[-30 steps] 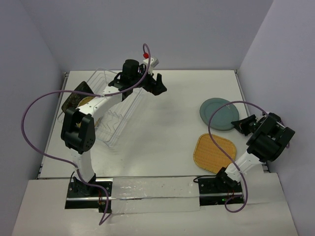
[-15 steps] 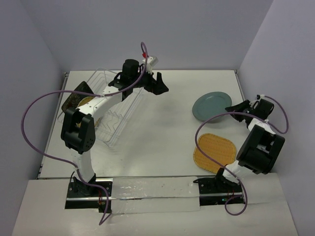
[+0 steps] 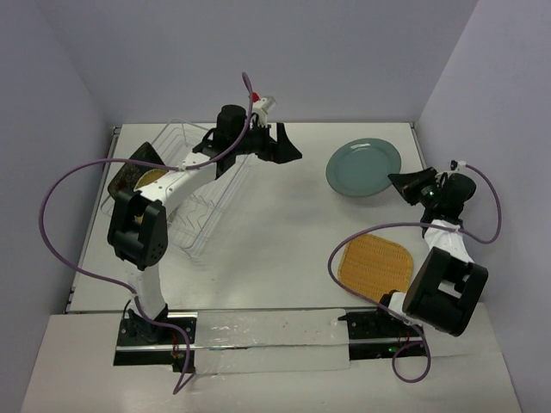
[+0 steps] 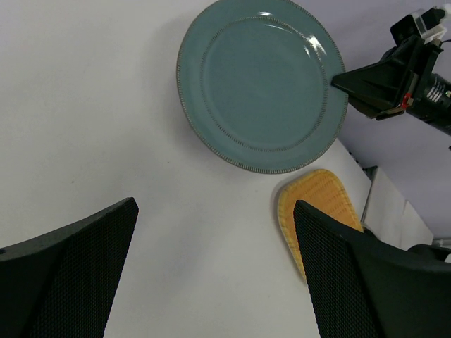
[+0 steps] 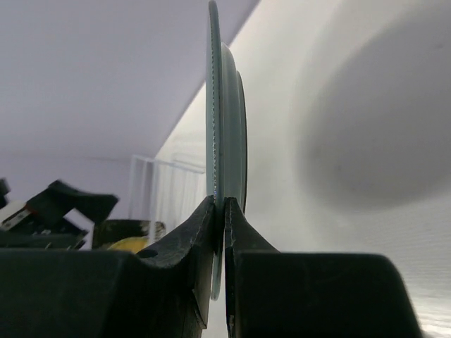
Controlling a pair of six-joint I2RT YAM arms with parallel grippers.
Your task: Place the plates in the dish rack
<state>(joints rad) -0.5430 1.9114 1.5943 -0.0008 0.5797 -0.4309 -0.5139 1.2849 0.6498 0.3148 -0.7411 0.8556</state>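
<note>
My right gripper (image 3: 405,180) is shut on the rim of the teal-grey plate (image 3: 362,168) and holds it lifted off the table at the far right; the plate shows edge-on in the right wrist view (image 5: 224,105) and face-on in the left wrist view (image 4: 262,83). My left gripper (image 3: 288,148) is open and empty, held over the table's back middle, facing the plate. The orange-yellow woven plate (image 3: 374,264) lies flat near the right arm. The dish rack (image 3: 196,191) stands at the left, with the black flowered plate (image 3: 129,169) and the yellow woven plate (image 3: 151,178) at its left end.
Purple cables loop from both arms. Walls close the table on the left, back and right. The right arm's base (image 3: 383,320) sits just in front of the orange-yellow plate.
My right gripper has lifted the teal-grey plate off the table and carried it back and left. My left gripper has edged a little to the right.
</note>
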